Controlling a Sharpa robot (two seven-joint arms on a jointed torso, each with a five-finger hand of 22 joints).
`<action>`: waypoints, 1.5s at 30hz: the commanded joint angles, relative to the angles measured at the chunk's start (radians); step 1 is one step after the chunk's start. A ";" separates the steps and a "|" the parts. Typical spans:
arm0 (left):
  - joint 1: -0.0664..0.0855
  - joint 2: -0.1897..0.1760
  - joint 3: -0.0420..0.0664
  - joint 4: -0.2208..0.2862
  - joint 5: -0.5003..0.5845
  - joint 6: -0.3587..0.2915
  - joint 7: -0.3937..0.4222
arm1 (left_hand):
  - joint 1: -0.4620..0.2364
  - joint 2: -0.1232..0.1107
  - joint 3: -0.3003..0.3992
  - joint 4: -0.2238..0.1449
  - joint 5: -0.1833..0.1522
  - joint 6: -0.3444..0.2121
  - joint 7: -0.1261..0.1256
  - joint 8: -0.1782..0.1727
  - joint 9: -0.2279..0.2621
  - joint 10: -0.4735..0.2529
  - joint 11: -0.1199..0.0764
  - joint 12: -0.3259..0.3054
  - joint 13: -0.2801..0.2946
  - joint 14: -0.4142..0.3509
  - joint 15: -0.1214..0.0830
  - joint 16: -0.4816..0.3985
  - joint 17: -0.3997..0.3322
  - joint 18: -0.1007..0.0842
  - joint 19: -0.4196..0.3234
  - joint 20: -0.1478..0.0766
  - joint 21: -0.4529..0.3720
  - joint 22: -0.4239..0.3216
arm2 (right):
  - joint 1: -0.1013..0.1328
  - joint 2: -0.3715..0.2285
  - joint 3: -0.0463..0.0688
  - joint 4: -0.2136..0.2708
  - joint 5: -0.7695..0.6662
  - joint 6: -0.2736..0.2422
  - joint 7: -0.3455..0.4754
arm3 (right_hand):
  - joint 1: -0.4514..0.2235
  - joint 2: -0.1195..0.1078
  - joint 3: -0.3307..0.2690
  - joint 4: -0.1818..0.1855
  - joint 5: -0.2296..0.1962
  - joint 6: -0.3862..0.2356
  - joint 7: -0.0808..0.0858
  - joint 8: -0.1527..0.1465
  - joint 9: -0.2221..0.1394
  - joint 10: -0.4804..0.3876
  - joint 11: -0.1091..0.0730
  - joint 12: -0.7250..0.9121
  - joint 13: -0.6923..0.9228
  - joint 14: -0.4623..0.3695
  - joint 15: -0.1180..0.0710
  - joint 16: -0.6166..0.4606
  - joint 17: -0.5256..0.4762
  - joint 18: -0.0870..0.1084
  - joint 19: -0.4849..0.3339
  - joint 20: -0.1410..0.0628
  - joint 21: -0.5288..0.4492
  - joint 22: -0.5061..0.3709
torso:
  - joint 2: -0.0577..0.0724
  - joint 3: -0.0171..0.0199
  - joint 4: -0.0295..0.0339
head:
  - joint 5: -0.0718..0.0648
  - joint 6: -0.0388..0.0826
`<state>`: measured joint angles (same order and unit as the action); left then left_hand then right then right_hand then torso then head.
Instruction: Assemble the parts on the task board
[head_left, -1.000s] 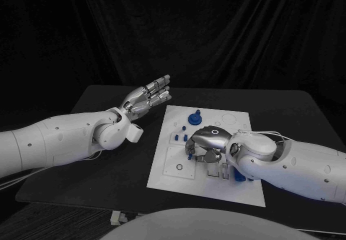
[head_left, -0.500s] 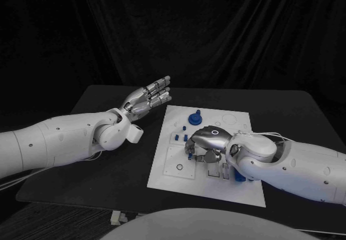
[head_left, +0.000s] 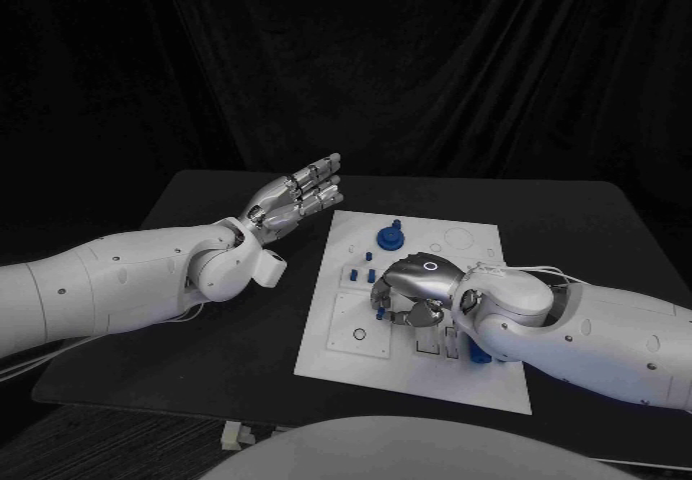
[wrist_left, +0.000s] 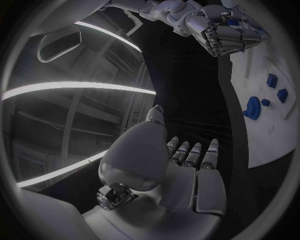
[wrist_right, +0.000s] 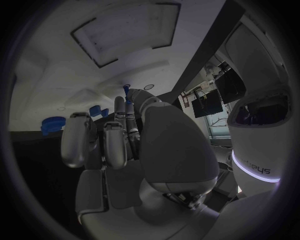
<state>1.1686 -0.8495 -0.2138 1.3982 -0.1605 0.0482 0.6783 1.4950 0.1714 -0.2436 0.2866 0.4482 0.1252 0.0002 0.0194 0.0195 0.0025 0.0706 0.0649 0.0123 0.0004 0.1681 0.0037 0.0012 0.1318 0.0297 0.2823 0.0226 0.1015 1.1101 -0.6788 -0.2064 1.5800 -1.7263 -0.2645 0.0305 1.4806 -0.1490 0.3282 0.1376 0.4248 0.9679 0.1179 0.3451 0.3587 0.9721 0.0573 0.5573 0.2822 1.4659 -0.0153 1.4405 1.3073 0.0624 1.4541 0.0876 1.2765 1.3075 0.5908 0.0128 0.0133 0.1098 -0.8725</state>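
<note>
1. Task board (head_left: 368, 345): white plate lying flat on the black surface (head_left: 188, 340), near its middle.
2. Left hand (head_left: 296, 192): raised above the surface just off the board's far-left corner, fingers straight and slightly apart, nothing in it. The left wrist view shows the same flat, empty palm (wrist_left: 187, 170).
3. Right hand (head_left: 408, 290): palm-down over the middle of the board, fingers curled under toward the plate. A small blue part (head_left: 379, 312) shows at the fingertips; whether the fingers are clamped on it or only touching it, I cannot tell.
4. In the right wrist view, the right hand's fingers (wrist_right: 103, 137) bend forward together; a small blue tip (wrist_right: 127, 88) shows above them.
5. Round blue knob-like part (head_left: 389, 237): standing on the board's far half, clear of both hands.
6. Another blue part (head_left: 477, 352): at the board's near-right edge, tucked against the right forearm.
</note>
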 joint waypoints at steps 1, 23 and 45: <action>-0.002 0.001 0.001 0.001 0.002 0.010 0.093 | 0.012 -0.001 0.002 -0.001 0.006 -0.003 -0.002 0.000 0.000 0.001 0.009 0.004 0.001 0.000 0.004 -0.004 -0.001 0.006 -0.002 0.009 -0.003 0.001 | -0.003 0.000 0.000 -0.001 -0.010 -0.007 -0.001 | -0.003 0.008 0.004 -0.001 0.006 -0.002 0.001 0.005 0.002 0.005 -0.001 -0.004 -0.001 0.028 -0.002 -0.004 0.019 0.007 -0.003 0.000 -0.002 0.170 | 0.000 -0.0001 -0.0004 | 0.001 0.000; -0.003 0.002 0.001 0.001 0.002 0.015 0.087 | 0.017 -0.001 0.004 -0.002 0.008 -0.004 -0.001 0.000 0.000 0.000 0.011 0.004 0.001 0.000 0.011 -0.002 -0.001 0.007 -0.001 0.009 -0.002 0.002 | -0.014 0.003 0.000 -0.007 -0.010 0.000 0.001 | -0.003 0.008 0.005 -0.002 0.006 -0.002 0.000 0.005 0.002 0.006 -0.002 -0.004 -0.001 0.028 -0.002 -0.004 0.018 0.007 -0.003 0.000 -0.002 0.169 | 0.000 -0.0001 -0.0002 | 0.002 0.000; -0.005 0.004 0.001 -0.002 0.002 0.020 0.080 | 0.034 0.001 0.010 -0.008 0.017 -0.003 0.013 0.001 0.000 0.000 0.010 0.003 0.001 0.000 0.021 -0.001 0.000 0.009 0.000 0.011 -0.002 0.003 | -0.021 0.006 0.000 -0.016 -0.010 0.022 0.004 | -0.041 -0.005 0.006 0.018 -0.144 -0.113 -0.020 -0.070 -0.039 -0.010 0.001 -0.020 -0.006 0.021 0.000 -0.013 0.004 0.010 -0.010 0.002 -0.017 0.167 | 0.000 0.0000 0.0003 | 0.003 0.000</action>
<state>1.1654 -0.8479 -0.2137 1.3957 -0.1610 0.0566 0.6783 1.5185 0.1715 -0.2382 0.2812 0.4607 0.1251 0.0075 0.0194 0.0194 0.0019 0.0773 0.0649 0.0123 0.0004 0.1825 0.0037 0.0017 0.1317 0.0260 0.2859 0.0226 0.1033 1.0920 -0.6716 -0.2065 1.5635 -1.7285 -0.2532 0.0335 1.4513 -0.1555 0.3339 0.1519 0.2862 0.8571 0.0994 0.2811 0.3210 0.9701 0.0592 0.5430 0.2768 1.4659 -0.0153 1.4318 1.3073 0.0625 1.4505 0.0911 1.2640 1.3080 0.5907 0.0127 0.0131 0.1138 -0.8725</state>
